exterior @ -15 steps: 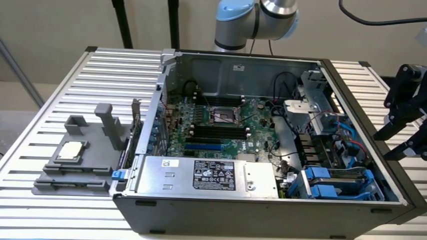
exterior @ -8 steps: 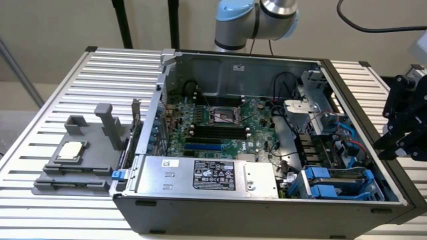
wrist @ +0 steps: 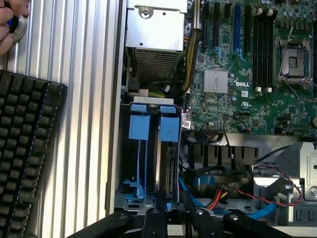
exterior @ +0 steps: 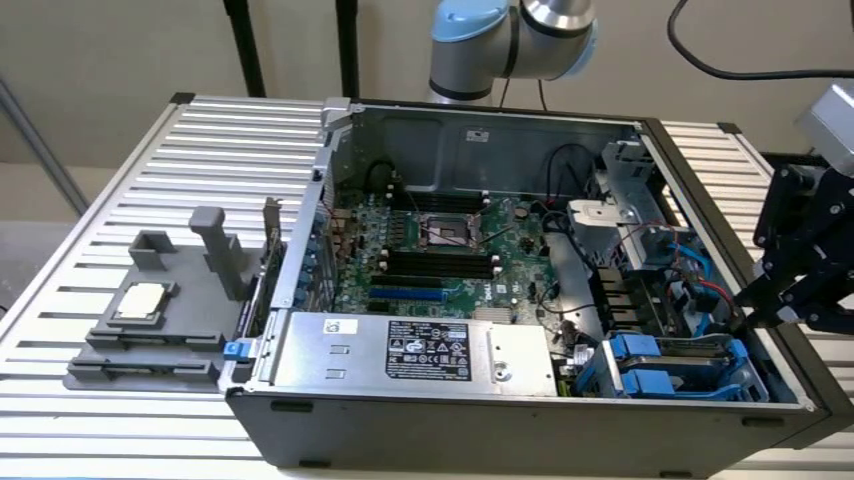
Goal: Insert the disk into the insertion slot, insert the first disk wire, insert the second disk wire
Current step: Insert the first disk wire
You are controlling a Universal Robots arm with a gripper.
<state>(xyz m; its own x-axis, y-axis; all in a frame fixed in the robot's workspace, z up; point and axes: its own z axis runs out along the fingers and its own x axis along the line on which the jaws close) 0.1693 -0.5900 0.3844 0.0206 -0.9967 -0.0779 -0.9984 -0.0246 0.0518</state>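
Pincer (wrist: pixel 173 212) at the connector end of the disk (wrist: pixel 167 163); apart or together cannot be told. Disk stands on edge, seemingly fully seated in the slot (wrist: pixel 168 106) of the blue-tabbed cage; first step judged done. Red and blue wires (wrist: pixel 223 198) beside it look unplugged, so both connections remain.

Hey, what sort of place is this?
Probably a robotics lab bench set up for computer assembly: an open PC case with its motherboard bared lies on a ribbed metal table, a robot arm rises behind it, and a keyboard rests alongside.
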